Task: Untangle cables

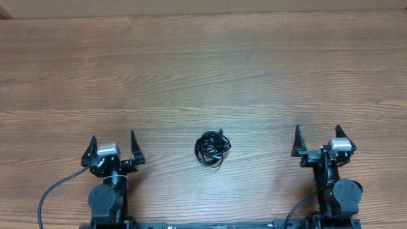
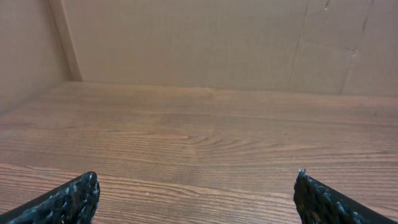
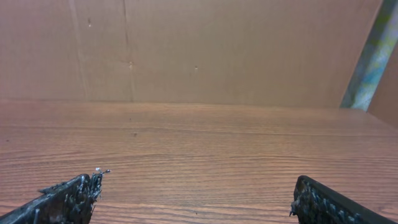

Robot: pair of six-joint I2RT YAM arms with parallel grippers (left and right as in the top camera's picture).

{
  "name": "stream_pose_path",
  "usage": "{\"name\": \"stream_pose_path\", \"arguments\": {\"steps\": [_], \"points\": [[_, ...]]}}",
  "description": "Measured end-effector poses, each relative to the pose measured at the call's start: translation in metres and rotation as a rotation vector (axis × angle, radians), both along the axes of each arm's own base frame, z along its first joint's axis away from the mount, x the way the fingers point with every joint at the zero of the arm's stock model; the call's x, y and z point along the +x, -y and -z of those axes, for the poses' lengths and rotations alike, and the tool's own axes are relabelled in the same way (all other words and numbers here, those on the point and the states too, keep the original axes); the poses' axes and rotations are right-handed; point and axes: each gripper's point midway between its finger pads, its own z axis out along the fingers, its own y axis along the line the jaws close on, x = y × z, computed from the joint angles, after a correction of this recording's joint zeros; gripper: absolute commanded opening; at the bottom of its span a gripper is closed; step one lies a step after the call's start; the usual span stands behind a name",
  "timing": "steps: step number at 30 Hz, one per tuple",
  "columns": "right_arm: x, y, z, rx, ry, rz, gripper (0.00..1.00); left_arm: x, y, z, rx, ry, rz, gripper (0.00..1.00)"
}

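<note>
The cables (image 1: 212, 149) are thin black cords knotted into one small round bundle on the wooden table, near the front edge and midway between the two arms. My left gripper (image 1: 113, 144) is open and empty, well left of the bundle. My right gripper (image 1: 318, 136) is open and empty, well right of it. In the left wrist view the open fingertips (image 2: 196, 193) frame only bare wood. In the right wrist view the open fingertips (image 3: 196, 196) also frame bare wood. The bundle is out of view in both wrist views.
The wooden table (image 1: 203, 70) stretches far back. A brown cardboard wall (image 2: 205, 43) stands behind the table, also seen in the right wrist view (image 3: 205, 50). A thicker black arm cable (image 1: 48, 194) loops at the front left.
</note>
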Motion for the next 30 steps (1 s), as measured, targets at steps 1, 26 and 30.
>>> {"name": "stream_pose_path", "arguments": {"steps": [1,26,30], "points": [[0.0,0.0,0.0,0.0,0.0,-0.001,1.0,0.0,0.002,0.0,-0.007,0.001,0.01,1.0],[0.0,0.0,0.0,0.0,0.0,-0.001,1.0,-0.038,0.102,-0.122,-0.187,0.258,0.626,1.0],[0.0,0.0,0.0,0.0,0.0,0.0,1.0,-0.044,0.1,-0.156,-0.156,0.22,0.608,1.0]]}}
